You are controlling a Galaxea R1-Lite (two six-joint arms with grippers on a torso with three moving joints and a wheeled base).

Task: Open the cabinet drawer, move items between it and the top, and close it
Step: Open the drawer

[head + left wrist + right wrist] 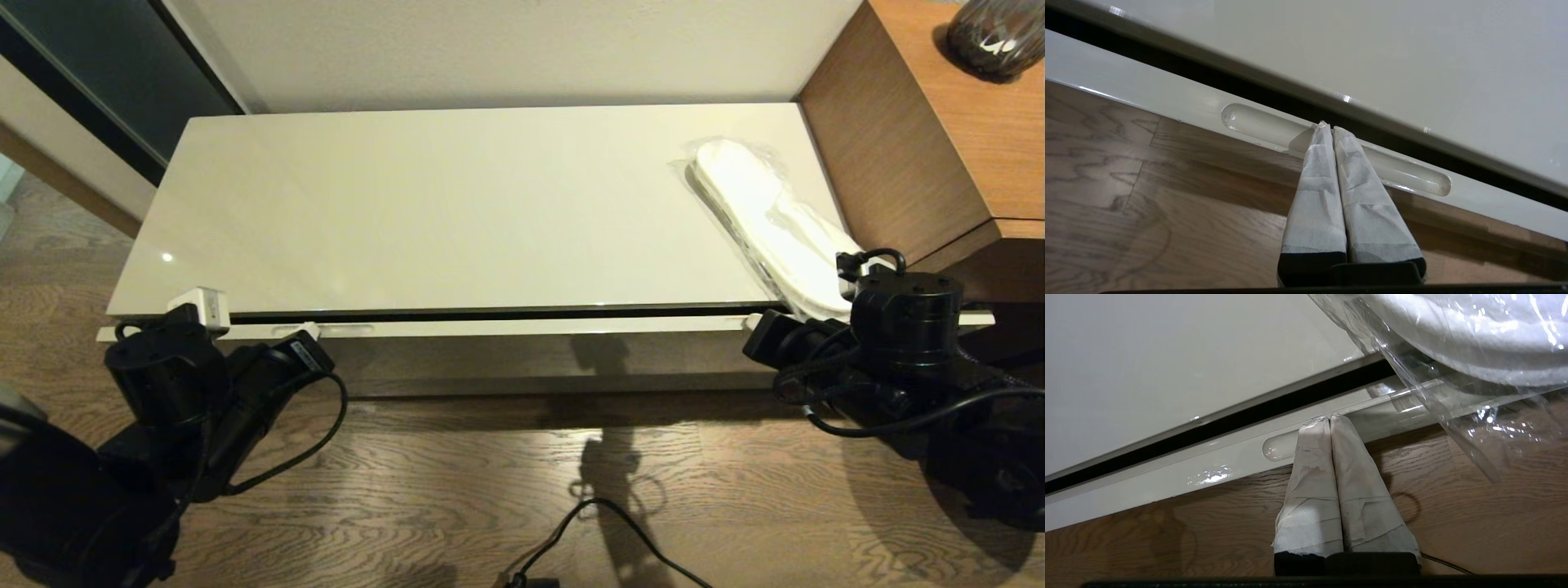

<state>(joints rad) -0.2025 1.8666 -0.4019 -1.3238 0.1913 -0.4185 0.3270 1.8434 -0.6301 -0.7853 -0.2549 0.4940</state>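
Note:
The cabinet drawer (522, 328) stands out a small way, a dark slit between its glossy front and the top (457, 204); its inside is hidden. My left gripper (309, 331) is shut, its taped tips (1329, 127) set in the left recessed pull (1257, 122). My right gripper (751, 321) is also shut, with its tips (1329, 417) in the right pull (1280, 447). The plastic-wrapped white slippers (775, 220) lie at the right end of the top. Their wrap (1474, 339) overhangs the front edge just above the right gripper.
A taller brown wood-grain desk (939, 122) adjoins the cabinet's right end, with a dark vase (996, 37) on it. A wall runs behind the cabinet. A black cable (604, 531) lies on the wooden floor in front.

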